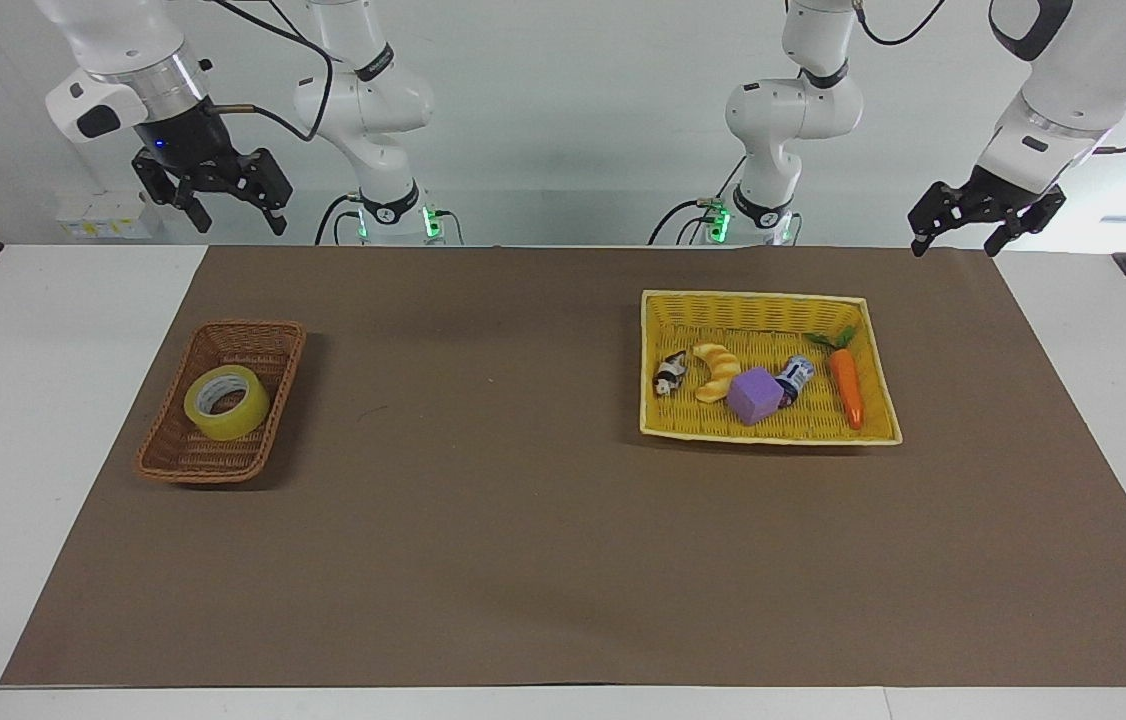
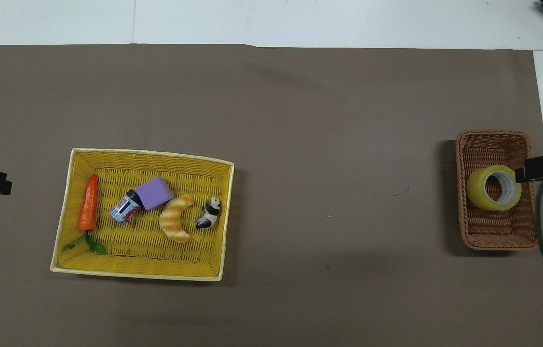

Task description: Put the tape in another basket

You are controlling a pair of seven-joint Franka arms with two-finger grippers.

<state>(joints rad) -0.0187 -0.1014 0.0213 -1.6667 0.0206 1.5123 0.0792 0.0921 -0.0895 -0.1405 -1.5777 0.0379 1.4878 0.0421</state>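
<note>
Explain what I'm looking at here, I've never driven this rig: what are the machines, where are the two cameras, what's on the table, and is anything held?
Two white robot arms stand at a table covered by a brown mat. One camera faces them from across the table; the other looks down from above their end. The right end effector and the left end effector both hang open in the air, holding nothing. The tape, a yellow roll, lies in the small brown wicker basket at the right arm's end. Toward the left arm's end, the yellow basket holds a carrot, a purple cube, a small can, a croissant and a panda figure.
</note>
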